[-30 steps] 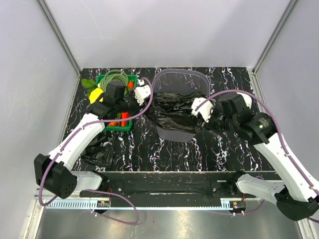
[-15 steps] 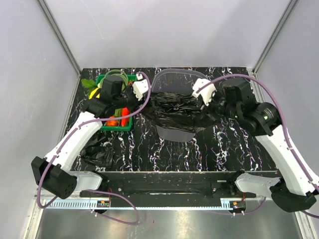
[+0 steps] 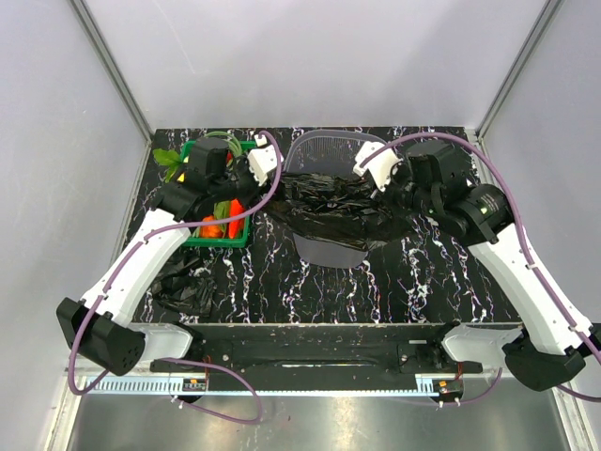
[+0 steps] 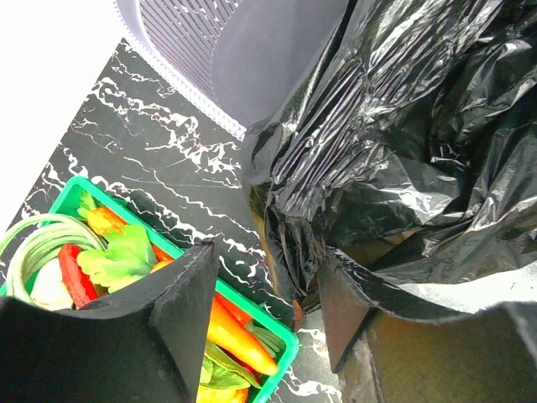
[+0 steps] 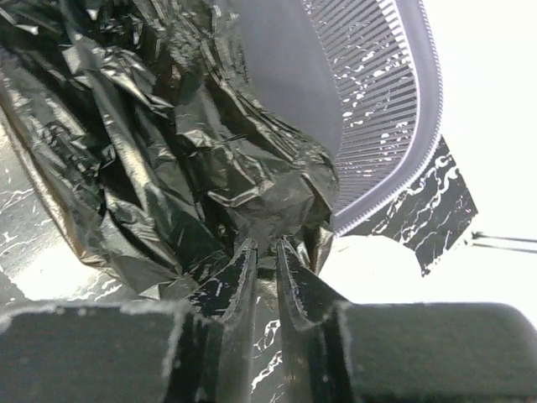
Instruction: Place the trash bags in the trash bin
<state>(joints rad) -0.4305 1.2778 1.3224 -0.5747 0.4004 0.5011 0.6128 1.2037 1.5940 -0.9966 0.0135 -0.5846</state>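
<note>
The grey mesh trash bin (image 3: 329,141) stands at the middle back of the table. A glossy black trash bag (image 3: 338,216) is spread across its mouth and hangs over the near rim. My left gripper (image 3: 278,178) is at the bag's left edge. In the left wrist view this gripper (image 4: 268,250) is open, with bag film (image 4: 394,126) lying over the right finger (image 4: 352,311). My right gripper (image 3: 362,186) is at the bag's right edge by the rim. Its jaws (image 5: 266,245) are pinched on a fold of the bag (image 5: 151,143). Another crumpled bag (image 3: 183,287) lies at the front left.
A green crate (image 3: 194,148) with vegetables stands left of the bin, just under my left wrist; its rim (image 4: 289,340) shows between the left fingers. The bin's wall (image 5: 394,101) rises beside the right gripper. Grey walls enclose the marbled black table (image 3: 423,272).
The right gripper moved a little toward the back of the bin; the left stayed almost in place. The left jaws opened off the film. The right jaws closed on the bag's edge.
</note>
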